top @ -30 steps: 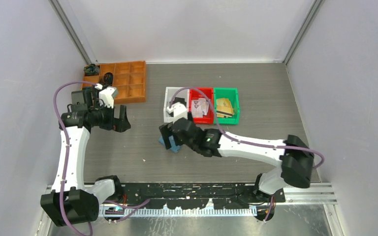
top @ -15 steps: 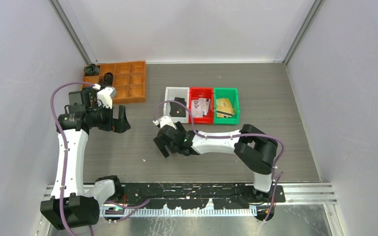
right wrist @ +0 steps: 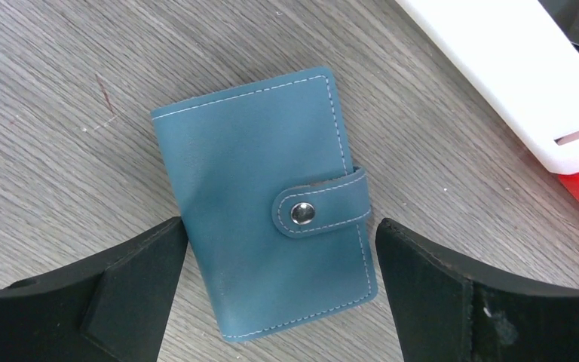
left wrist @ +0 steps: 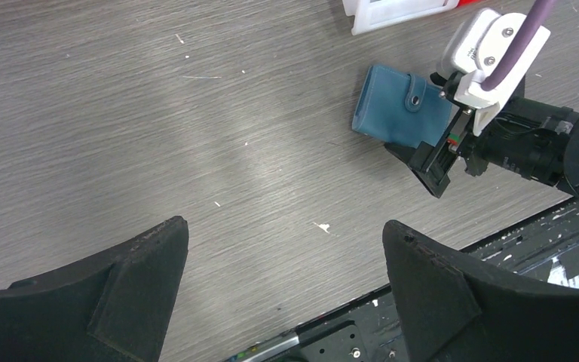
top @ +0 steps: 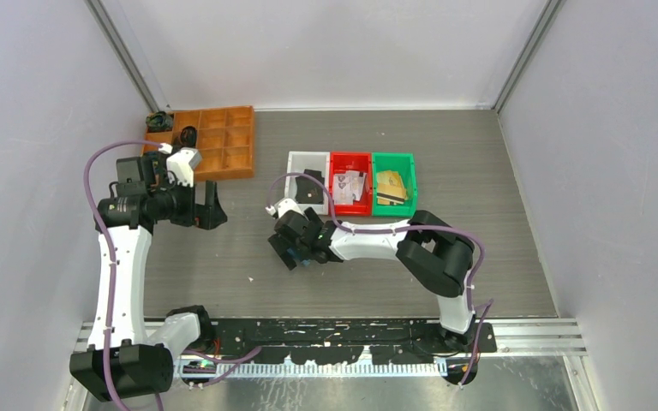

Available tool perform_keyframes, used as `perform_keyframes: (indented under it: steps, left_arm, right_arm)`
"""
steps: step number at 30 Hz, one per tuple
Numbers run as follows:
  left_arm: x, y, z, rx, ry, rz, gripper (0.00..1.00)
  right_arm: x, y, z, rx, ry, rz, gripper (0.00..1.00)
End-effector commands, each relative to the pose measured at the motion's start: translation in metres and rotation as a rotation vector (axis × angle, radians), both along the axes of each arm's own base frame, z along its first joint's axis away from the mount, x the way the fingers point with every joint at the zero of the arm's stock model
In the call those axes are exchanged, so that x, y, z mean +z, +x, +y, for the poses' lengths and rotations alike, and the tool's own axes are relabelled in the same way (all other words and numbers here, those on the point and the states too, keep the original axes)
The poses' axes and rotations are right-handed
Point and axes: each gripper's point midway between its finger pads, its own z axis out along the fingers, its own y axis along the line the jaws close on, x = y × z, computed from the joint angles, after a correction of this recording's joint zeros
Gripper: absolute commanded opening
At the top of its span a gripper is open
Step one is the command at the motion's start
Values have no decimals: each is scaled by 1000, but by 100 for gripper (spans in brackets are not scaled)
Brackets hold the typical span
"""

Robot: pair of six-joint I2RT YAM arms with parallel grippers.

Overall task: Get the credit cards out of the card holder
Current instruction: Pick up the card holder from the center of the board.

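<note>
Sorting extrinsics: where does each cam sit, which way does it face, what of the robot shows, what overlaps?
Top external: above, behind the bases, looking down on the table; left arm and right arm show.
Left wrist: angled down at the holder and right arm; own open jaws at bottom.
Right wrist: straight down on the shut holder; own open jaws flank it.
Shared: both wrist views show the holder.

The card holder (right wrist: 264,204) lies flat on the bench (top: 480,257), just before the row of bins (top: 350,155), under the right tool (right wrist: 279,225)

Open tabletop (right wrist: 60,60) surrounds the card holder (right wrist: 264,204); white bin (right wrist: 513,83) stands near.
</note>
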Motion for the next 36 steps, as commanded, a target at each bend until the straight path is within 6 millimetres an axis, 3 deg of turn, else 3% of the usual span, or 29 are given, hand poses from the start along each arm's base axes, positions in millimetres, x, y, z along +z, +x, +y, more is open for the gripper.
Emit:
perform_keyframes:
  steps: [1,8,16,20,28,36]
  left_arm:
    - [19,2,-5,-18,-27,-51,100]
    - [22,3,-7,-13,-46,-49,100]
    - [18,10,-6,34,-72,-11,100]
    - [15,9,-8,46,-97,25,100]
    - [6,6,-23,87,-221,86,100]
    - [4,9,-41,181,-410,196,100]
  right_arm:
    - [-4,-7,11,55,31,42,99]
    - [-14,-25,4,28,83,105,100]
    - [5,-18,-7,-62,87,-28,83]
    - [26,-14,-1,-74,144,-66,78]
    - [92,-13,16,-86,328,-135,72]
    - [190,-13,26,-105,596,-197,71]
